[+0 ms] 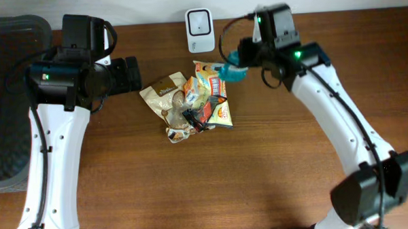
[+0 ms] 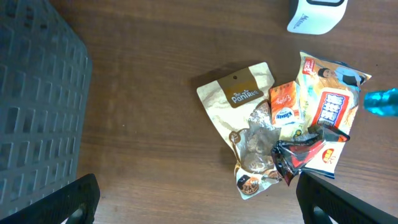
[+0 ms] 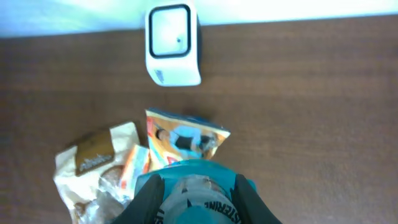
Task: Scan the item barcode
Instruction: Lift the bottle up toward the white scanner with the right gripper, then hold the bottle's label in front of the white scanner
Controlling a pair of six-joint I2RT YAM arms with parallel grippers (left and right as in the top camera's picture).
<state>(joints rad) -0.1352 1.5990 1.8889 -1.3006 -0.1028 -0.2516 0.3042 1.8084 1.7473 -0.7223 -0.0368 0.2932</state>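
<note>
Your right end effector (image 3: 198,198) is closed most of the way on a small teal soft packet, with one finger on each side of the body. The packet is held above the table (image 1: 274,180), just right of the snack pile and a short way in front of the white scanner (image 1: 199,23), which sits at the table's far edge. Your left end effector (image 2: 196,202) is spread fully wide and holds nothing. It hangs left of the pile.

The packet looks like soft, flexible film, small and probably light. Its smooth, soft wrapping could let it twist or slide between the fingers if you swing it fast. Keep your hold across the body and leave the label side uncovered. The right wrist view shows printed lettering facing the camera but no barcode, so you may need to roll the wrist to bring one to the scanner window.

The count is one held teal packet, one scanner and one dark grey basket (image 1: 6,101) at the left. The pile holds a tan pouch (image 1: 164,89), an orange packet (image 2: 285,106), a large colourful bag (image 2: 329,102), a black and red wrapper (image 2: 298,152) and at least one more packet underneath. They overlap, so you cannot get an exact total.
</note>
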